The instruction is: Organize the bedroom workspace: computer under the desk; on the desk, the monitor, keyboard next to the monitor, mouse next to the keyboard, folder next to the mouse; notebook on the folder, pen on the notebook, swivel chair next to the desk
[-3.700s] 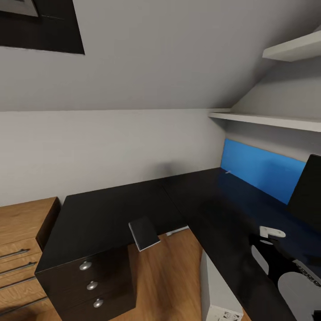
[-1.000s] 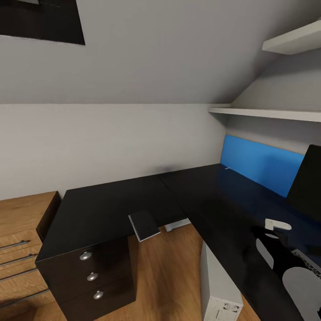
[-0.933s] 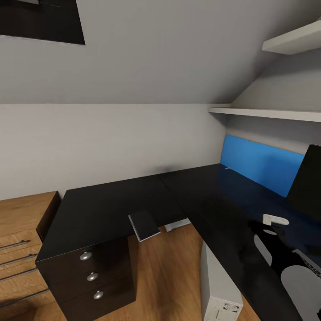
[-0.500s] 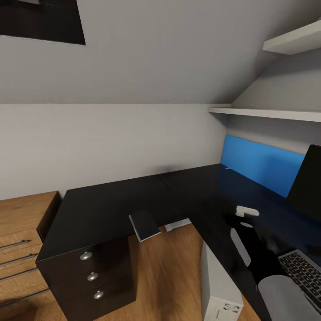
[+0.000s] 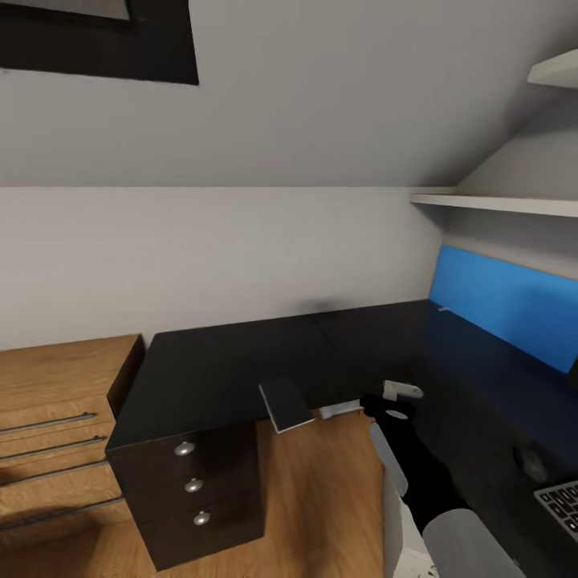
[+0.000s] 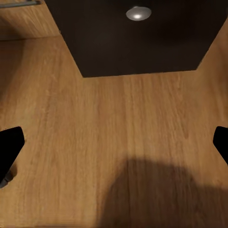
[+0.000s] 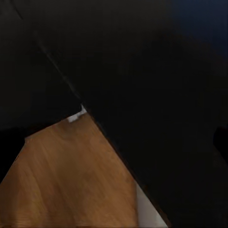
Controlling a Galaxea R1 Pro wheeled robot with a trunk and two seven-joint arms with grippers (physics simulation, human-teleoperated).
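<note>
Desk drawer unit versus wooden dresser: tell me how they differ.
The desk drawer unit is glossy black; the wooden dresser is light wood. The drawer unit has round silver knobs; the dresser has long metal bar handles. The drawer unit sits under the desk top; the dresser stands beside it. Both show stacked drawers and stand on the wood floor.
</note>
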